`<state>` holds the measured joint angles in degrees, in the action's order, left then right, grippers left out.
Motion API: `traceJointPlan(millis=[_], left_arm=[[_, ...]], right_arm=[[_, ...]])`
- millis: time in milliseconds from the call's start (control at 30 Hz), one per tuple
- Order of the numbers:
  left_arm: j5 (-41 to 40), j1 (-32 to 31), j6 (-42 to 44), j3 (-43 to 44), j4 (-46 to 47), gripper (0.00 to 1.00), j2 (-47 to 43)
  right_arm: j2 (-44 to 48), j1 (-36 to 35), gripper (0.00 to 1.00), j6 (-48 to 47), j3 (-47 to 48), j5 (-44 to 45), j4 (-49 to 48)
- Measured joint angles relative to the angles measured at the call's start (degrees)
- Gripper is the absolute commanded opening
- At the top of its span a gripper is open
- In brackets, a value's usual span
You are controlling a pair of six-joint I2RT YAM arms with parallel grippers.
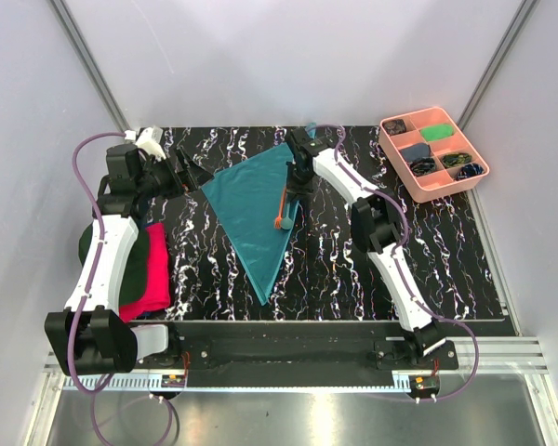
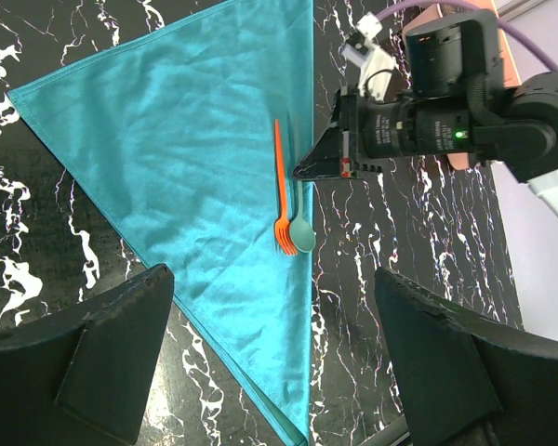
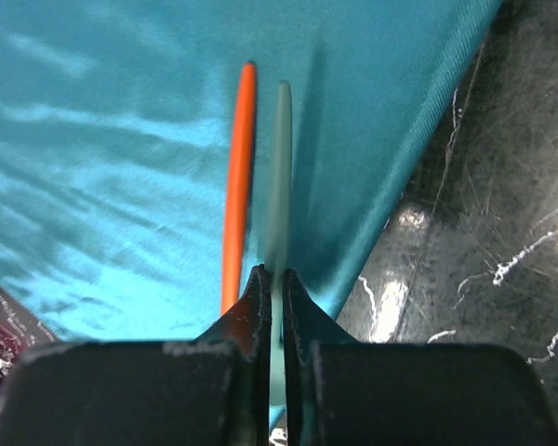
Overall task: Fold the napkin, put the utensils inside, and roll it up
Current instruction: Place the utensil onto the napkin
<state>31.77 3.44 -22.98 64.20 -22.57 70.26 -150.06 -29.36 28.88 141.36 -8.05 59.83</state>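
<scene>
1. Teal cloth first: the napkin (image 1: 251, 204) is already folded into a triangle and lies flat on the black marbled worktop (image 1: 446, 251), roughly mid-table. One long straight edge is on the right side, and a corner points out to the left.
2. Both utensils are on the napkin just inside that right-hand edge, side by side. The orange fork (image 2: 280, 190) lies flat, and the teal spoon (image 2: 302, 237) sits right next to it with its bowl almost on the edge of the cloth.
3. The right claw (image 3: 272, 279) is partway along the handle of the spoon. Its jaws are nearly closed with the spoon handle in the thin gap between them, so I'd say it's pinching the spoon. The fork isn't gripped, it just runs alongside.
4. Here's what the next move depends on, imo. Both utensils have their long axis parallel to that right edge and stretch past the right claw on both sides. The right arm is clearly the closer one.
5. The left claw (image 1: 193, 175) is spread wide and holding nothing. It hangs near the napkin's left corner, well apart from the utensils.
6. My guess is it lets go of the spoon, then rolls from the utensil edge toward the left corner.
7. Off to the sides there's a pink-red cloth (image 1: 151, 269) by the left arm and a pink tray (image 1: 387, 139) at the far right.
</scene>
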Motion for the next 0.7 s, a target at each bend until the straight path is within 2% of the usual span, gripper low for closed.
traceJointPlan(millis=[700], left_arm=[[0.7,0.0,-0.5,0.0,0.0,0.92,0.0]], right_arm=[[-2.3,0.0,0.0,2.5,2.8,-0.1,-0.1]])
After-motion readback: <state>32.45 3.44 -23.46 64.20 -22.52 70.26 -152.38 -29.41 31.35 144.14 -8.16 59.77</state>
